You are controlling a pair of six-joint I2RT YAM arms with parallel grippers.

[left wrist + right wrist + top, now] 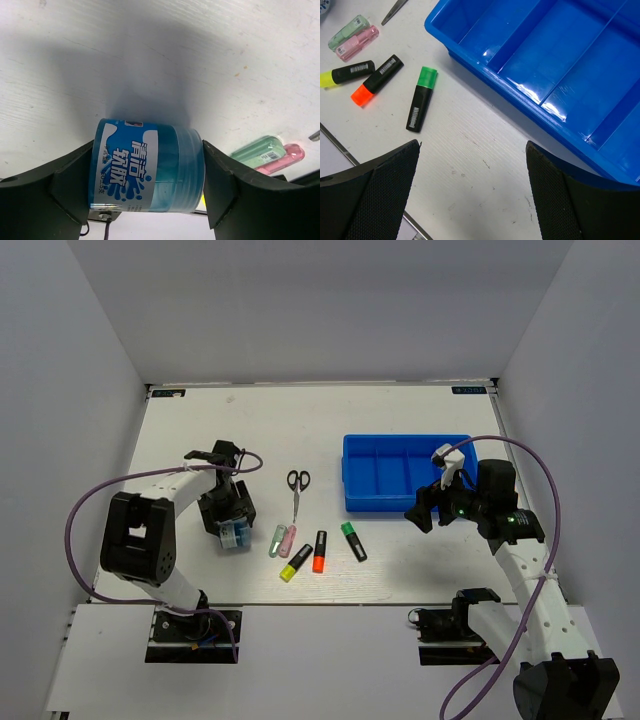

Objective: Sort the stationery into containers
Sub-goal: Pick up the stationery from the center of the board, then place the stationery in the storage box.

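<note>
White table [400,410] bearing: blue tray [405,439]; scissors [297,490]; blue-and-white jar [233,535]; pale green highlighter [276,539] touching pink highlighter [287,539]; yellow highlighter [295,563]; orange highlighter [319,551]; green highlighter [353,541].

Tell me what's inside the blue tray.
Every compartment that shows in the tray is bare blue plastic. In the top view the right end effector covers its near right corner, so that part is unseen.

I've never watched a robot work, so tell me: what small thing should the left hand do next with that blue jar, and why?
Probably let go of it, then grip it again. The left hand straddles the blue-and-white jar, fingers at both its sides, but the jar rests on the table, well apart from the blue tray.
</note>
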